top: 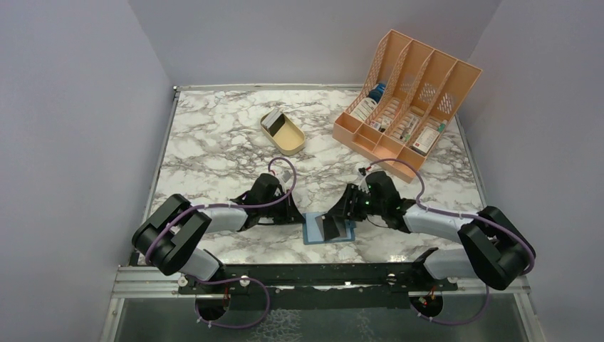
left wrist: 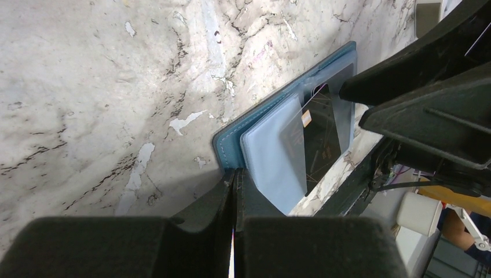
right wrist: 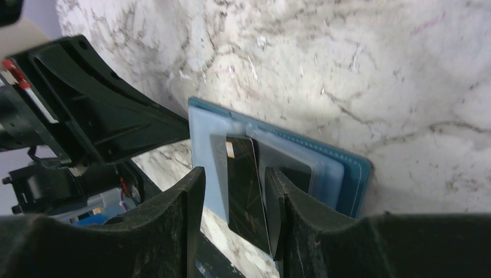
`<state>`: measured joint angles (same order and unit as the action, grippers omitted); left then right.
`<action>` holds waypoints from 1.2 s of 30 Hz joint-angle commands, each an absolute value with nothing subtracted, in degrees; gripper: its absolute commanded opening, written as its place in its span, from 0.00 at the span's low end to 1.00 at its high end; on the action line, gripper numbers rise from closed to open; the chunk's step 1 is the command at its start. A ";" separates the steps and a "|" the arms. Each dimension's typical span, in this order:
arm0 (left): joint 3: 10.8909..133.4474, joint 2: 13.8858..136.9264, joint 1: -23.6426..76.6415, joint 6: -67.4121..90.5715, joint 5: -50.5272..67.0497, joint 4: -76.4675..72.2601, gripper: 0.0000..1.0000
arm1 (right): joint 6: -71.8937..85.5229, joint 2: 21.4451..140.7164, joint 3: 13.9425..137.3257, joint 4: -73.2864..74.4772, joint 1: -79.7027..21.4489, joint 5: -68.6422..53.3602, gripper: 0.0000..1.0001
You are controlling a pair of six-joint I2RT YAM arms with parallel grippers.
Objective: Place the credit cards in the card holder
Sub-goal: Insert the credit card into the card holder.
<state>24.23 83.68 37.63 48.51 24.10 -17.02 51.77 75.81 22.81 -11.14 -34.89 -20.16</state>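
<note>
At the left of the marbled desk point(top: 214, 135) the left arm lies low, its forearm reaching right along the near edge. The left gripper point(left wrist: 234, 176) has its jaws together, with the tips set at a corner of the card holder point(left wrist: 272, 156) (whether they nip the edge or only press on it cannot be told). Farther back on the desk, well apart from both grippers, sits a tan oval tray point(top: 293, 142) with credit cards point(top: 271, 120) in its far-left end.

The card holder lies open and flat between the two grippers near the desk's front edge. Its pale blue pockets face up and the teal back shows around the rim. A black card point(right wrist: 248, 191) sits part-way into one of its clear pockets, with its free end lying within the holder's outline.

The right gripper point(right wrist: 235, 172) straddles that card with its jaws apart. A gap shows between one finger and the card, so nothing is clamped. The right arm also lies low, its forearm reaching left toward the holder. In the far right corner an orange slotted file rack point(top: 409, 78) holds small boxes and bottles, close to the right arm.
</note>
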 commanded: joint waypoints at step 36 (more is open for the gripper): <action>21.31 79.16 38.68 50.01 21.63 -12.80 0.07 | 49.50 70.58 26.02 6.02 -44.70 -14.08 0.41</action>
<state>21.78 80.73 38.39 50.30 23.92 -16.47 53.52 73.89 25.98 0.89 -44.21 -14.85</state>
